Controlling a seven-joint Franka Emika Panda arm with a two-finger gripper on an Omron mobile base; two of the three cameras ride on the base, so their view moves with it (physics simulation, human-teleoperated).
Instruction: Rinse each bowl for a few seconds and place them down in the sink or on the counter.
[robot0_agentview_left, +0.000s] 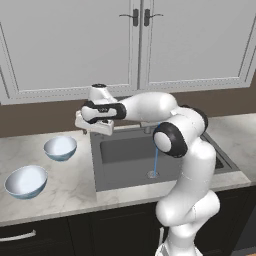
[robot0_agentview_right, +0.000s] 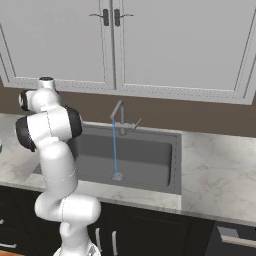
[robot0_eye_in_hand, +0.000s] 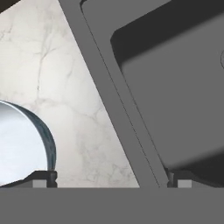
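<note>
In the left base view the gripper hangs at centre left of the frame, over the left rim of the sink, with nothing in its grasp. Two bowls sit on the counter at the left: the smaller bowl nearer the sink, the larger bowl toward the lower left, apart from each other. A thin stream of water falls to the drain, partly hidden behind the arm's elbow.

The right base view shows the faucet in the middle, which the arm hides from the other side, with cabinet doors above.

In the hand view the gripper's jaws stand wide apart and empty, one tip over a bowl's rim at lower left, the other over the sink basin.
</note>
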